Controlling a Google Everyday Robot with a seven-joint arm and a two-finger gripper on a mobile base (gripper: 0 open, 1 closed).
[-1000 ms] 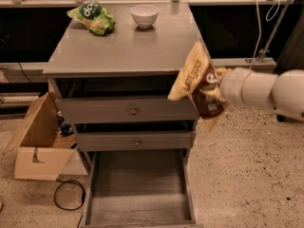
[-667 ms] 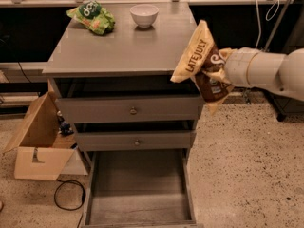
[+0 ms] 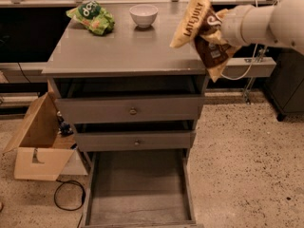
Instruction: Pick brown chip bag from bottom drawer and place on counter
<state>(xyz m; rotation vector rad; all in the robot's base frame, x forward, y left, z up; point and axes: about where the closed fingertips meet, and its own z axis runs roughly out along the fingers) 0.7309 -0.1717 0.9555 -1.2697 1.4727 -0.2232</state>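
My gripper is shut on the brown chip bag, a dark-brown bag with tan-yellow ends and "LATE JULY" print. It holds the bag upright in the air over the right edge of the counter, above its surface. The white arm comes in from the right. The bottom drawer is pulled open below, and its grey floor is bare.
A green chip bag and a white bowl sit at the back of the counter. The two knobbed drawers stand slightly open. A cardboard box and a black cable lie on the floor at the left.
The gripper has lifted the brown chip bag from beside the top drawer's right edge up to above counter height, and back over the counter's right edge.
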